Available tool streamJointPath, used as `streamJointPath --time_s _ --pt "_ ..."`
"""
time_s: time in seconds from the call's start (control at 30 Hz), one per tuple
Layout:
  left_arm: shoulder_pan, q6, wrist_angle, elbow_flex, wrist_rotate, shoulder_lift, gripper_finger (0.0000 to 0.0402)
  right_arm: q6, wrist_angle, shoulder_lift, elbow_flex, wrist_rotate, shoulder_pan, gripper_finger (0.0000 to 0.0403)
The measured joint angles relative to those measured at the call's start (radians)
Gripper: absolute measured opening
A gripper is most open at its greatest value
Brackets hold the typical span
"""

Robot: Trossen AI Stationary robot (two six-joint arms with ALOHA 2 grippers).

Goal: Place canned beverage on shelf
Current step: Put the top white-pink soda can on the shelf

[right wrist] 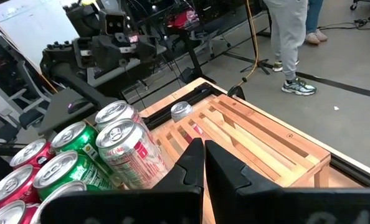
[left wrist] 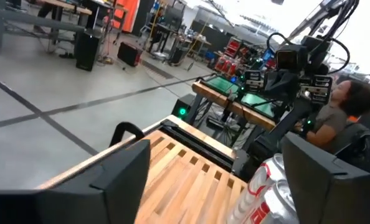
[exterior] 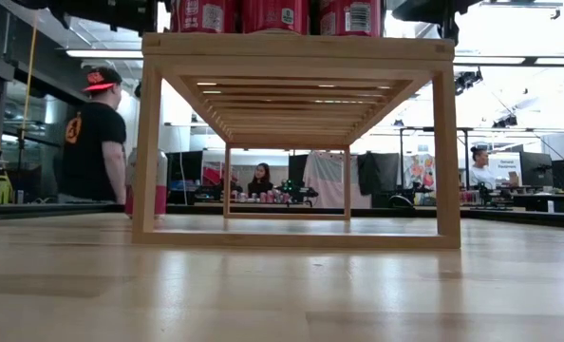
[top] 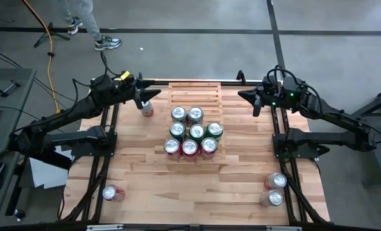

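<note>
High view: left tool (top: 141,96) open above can (top: 147,108); slatted wooden shelf (top: 195,96).

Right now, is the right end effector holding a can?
No; in the right wrist view the right end effector has its fingers shut together, with nothing between them.

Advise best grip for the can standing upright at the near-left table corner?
Grip the upright can across its round body, coming straight down from above. Its silver top is up, so the ends give little hold. Bare table surrounds it, leaving finger room. The left hand, open by the shelf, looks nearer.
</note>
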Motion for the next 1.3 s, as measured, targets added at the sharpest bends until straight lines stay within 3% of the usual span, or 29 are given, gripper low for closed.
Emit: streamJointPath --time_s 0.13,0.57,1.3 --pt "0.0 0.079 -0.081 0.065 -0.017 0.02 0.0297 -0.001 0.0 0.016 0.0 0.0 0.0 0.0" --pt "0.0 0.239 -0.378 0.256 -0.102 0.06 0.0296 -0.003 0.0 0.055 0.0 0.0 -0.001 0.0" --pt "0.0 0.24 -0.47 0.279 -0.134 0.06 0.0296 -0.003 0.0 0.054 0.0 0.0 -0.001 0.0"
